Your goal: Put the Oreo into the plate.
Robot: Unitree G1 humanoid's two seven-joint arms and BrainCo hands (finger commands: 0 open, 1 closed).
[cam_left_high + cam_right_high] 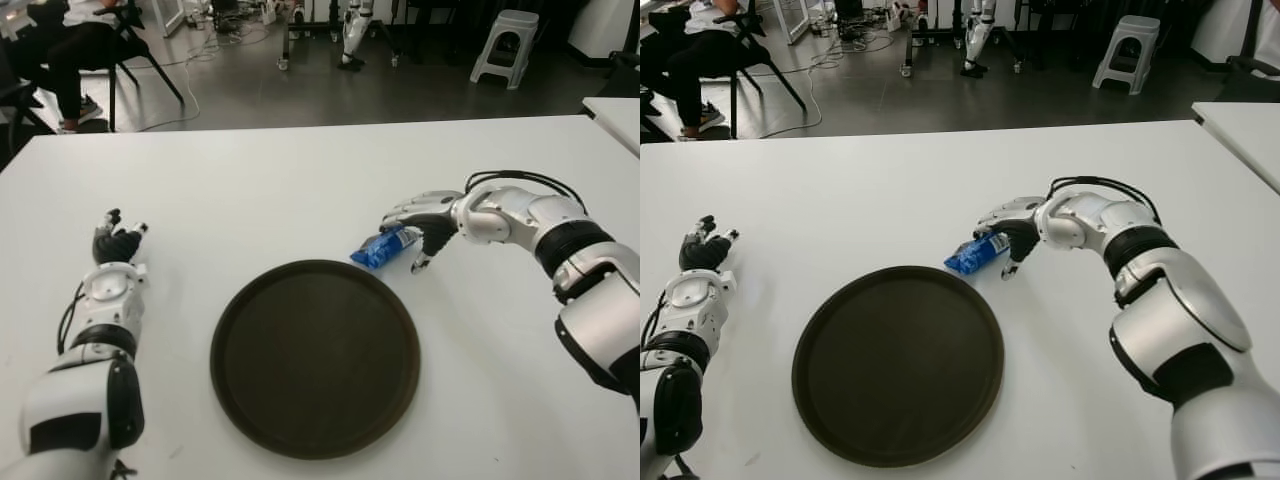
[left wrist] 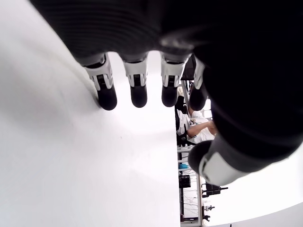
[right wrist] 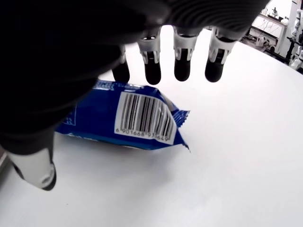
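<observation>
The Oreo (image 1: 383, 248) pack lay on the table (image 1: 300, 190) just off the plate (image 1: 315, 357) rim, at about 1 o'clock from it. Its long axis ran roughly 2 to 8. The right hand (image 1: 420, 226) hovered right over it, fingers (image 3: 182, 64) spread, not holding anything yet. The left hand (image 1: 115, 243) sat way off at 9 o'clock, fingers loose, empty.
</observation>
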